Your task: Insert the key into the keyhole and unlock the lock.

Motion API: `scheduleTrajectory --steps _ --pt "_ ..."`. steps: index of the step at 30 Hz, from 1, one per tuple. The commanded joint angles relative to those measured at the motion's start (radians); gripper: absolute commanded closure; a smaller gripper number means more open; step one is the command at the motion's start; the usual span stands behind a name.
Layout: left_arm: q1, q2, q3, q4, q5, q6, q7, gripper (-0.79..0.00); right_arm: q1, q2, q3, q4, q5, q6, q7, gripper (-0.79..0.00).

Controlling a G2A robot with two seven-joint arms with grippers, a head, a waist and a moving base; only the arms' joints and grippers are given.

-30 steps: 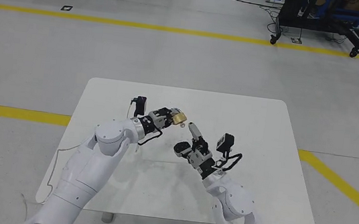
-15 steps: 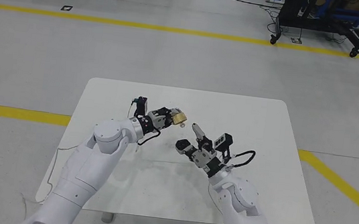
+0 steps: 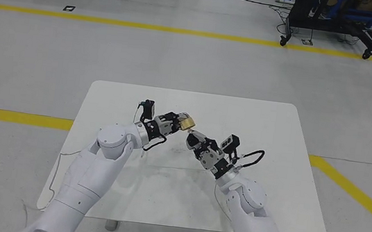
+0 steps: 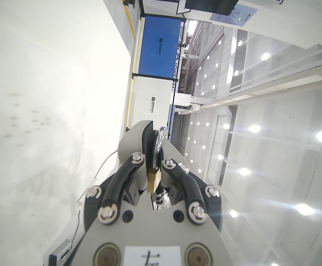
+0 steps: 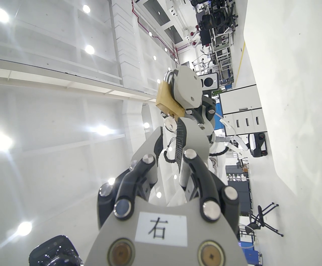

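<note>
Glossy white arm shells (image 3: 108, 150), rounded at the joints. Pale grey left end effector (image 4: 154, 141) and right end effector (image 5: 171, 128): ribbed black pads (image 5: 179, 141), curved black links (image 4: 118, 180), silver screws (image 4: 107, 214). White wrist label (image 5: 161, 228) bearing a black character, flanked by brassy discs (image 5: 210, 254). Black cables (image 3: 256, 155) looped at the wrists.

One brass padlock (image 5: 168, 100), one key (image 5: 170, 125), one white table (image 3: 262, 125), two grippers (left gripper (image 4: 154, 141), right gripper (image 3: 191, 139))

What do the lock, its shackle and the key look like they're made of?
The lock looks like brass: yellow-gold, dull brushed sheen. Its shackle is probably steel: silvery, mirror-bright, catching the lights. The key is a silvery metal, maybe nickel-plated: smooth, shiny round head.
</note>
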Motion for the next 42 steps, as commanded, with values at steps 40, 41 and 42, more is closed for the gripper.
scheduleTrajectory --steps 40,41,42 --pt "0.003 0.004 0.016 -0.014 0.018 -0.073 -0.014 0.0 0.136 0.032 0.018 0.21 0.464 0.292 0.211 0.0" --pt "0.003 0.004 0.016 -0.014 0.018 -0.074 -0.014 0.0 0.137 0.033 0.018 0.214 0.463 0.292 0.215 0.0" --pt "0.003 0.004 0.017 -0.014 0.018 -0.074 -0.014 0.0 0.139 0.035 0.016 0.214 0.459 0.292 0.223 0.0"
